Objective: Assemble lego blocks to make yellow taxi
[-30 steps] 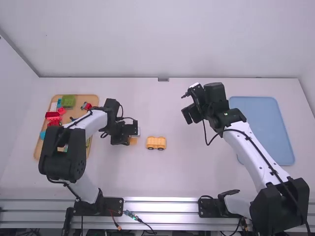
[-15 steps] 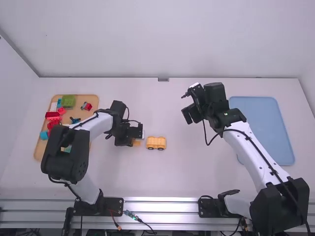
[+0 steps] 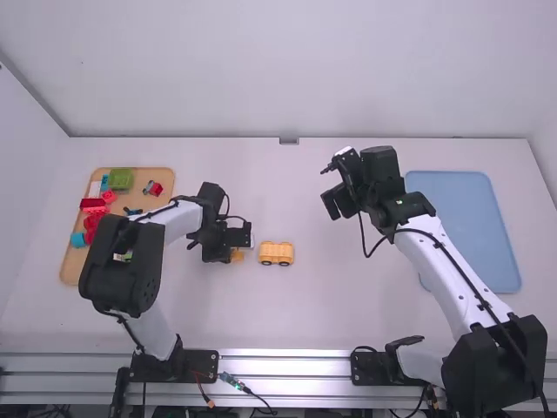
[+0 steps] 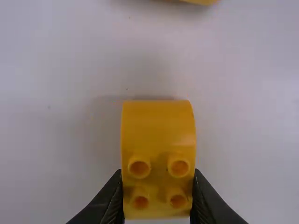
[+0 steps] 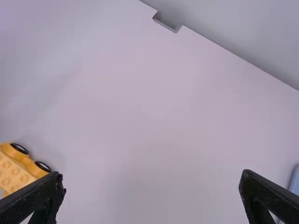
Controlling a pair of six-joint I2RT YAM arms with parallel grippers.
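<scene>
While my left gripper (image 3: pixel 235 249) pinches a yellow plastic block with a curved end and four round studs (image 4: pixel 159 126) between its fingers, a yellow-orange studded car base with black wheels (image 3: pixel 277 252) sits on the white table (image 3: pixel 296 313), just right of the pinched block. My right gripper (image 3: pixel 338 202): fingers spread wide, nothing between, beyond and right of the car base. Wooden tray with coloured blocks (image 3: pixel 162 174) far left; flat blue tray (image 3: pixel 470 226) far right.

a white table (image 3: pixel 348 313) lies below a plain pale wall (image 3: pixel 296 70).
</scene>
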